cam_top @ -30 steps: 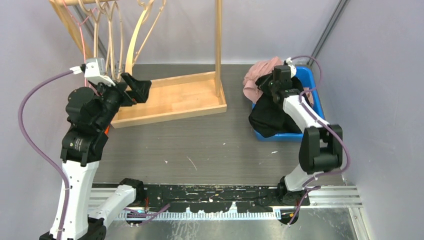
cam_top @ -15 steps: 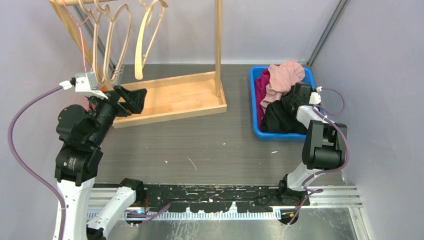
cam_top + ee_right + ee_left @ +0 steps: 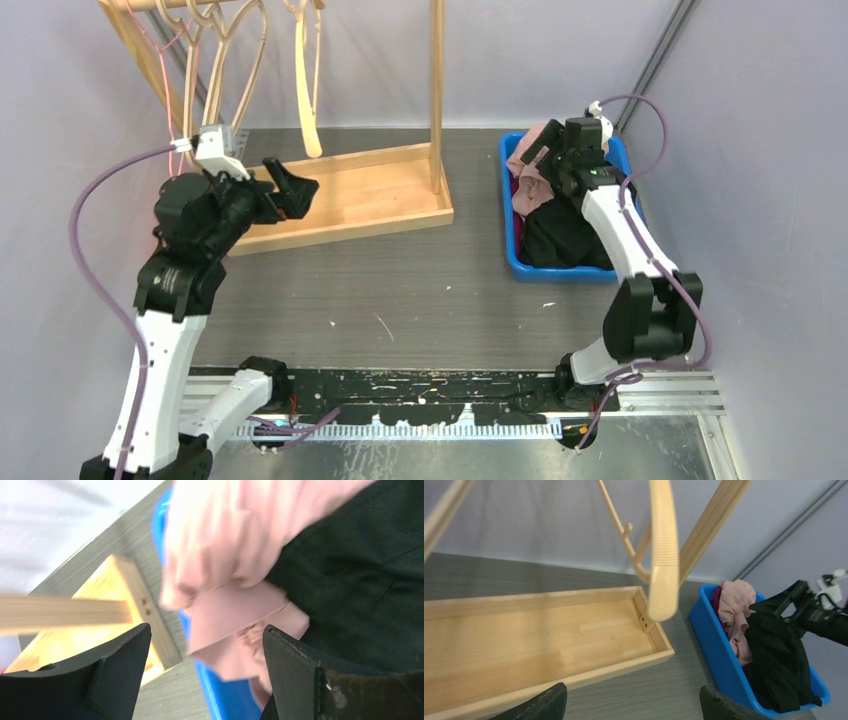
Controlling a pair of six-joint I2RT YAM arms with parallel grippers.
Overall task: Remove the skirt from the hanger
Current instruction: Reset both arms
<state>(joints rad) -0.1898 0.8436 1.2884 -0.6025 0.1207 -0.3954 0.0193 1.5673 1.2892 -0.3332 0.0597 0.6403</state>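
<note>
The left tool (image 3: pixel 292 188) hangs released, jaws spread wide with nothing between them, above the shallow wooden tray (image 3: pixel 350 195) that forms the foot of the clothes rack. Just ahead of it, seen from the left wrist, a pale wooden hanger (image 3: pixel 663 555) dangles bare beside the rack's upright post (image 3: pixel 437 90); more bare hangers hang to its left.

The right tool (image 3: pixel 538 162) is released too: its two dark fingers (image 3: pixel 115 680) stand well apart, gripping nothing, poised over the far left corner of the blue bin (image 3: pixel 511 235). Below and between them lies a pink garment (image 3: pixel 225 555) (blurred in the right wrist view), touching a black garment (image 3: pixel 360 580) that fills most of the bin. From above, the pink one (image 3: pixel 533 178) sits toward the back, the black one (image 3: pixel 560 238) nearer the arms. Which of the two is the skirt I cannot tell, but both are in the bin, well apart from the rack. The bin stands on the grey tabletop (image 3: pixel 400 290), right of the tray.
</note>
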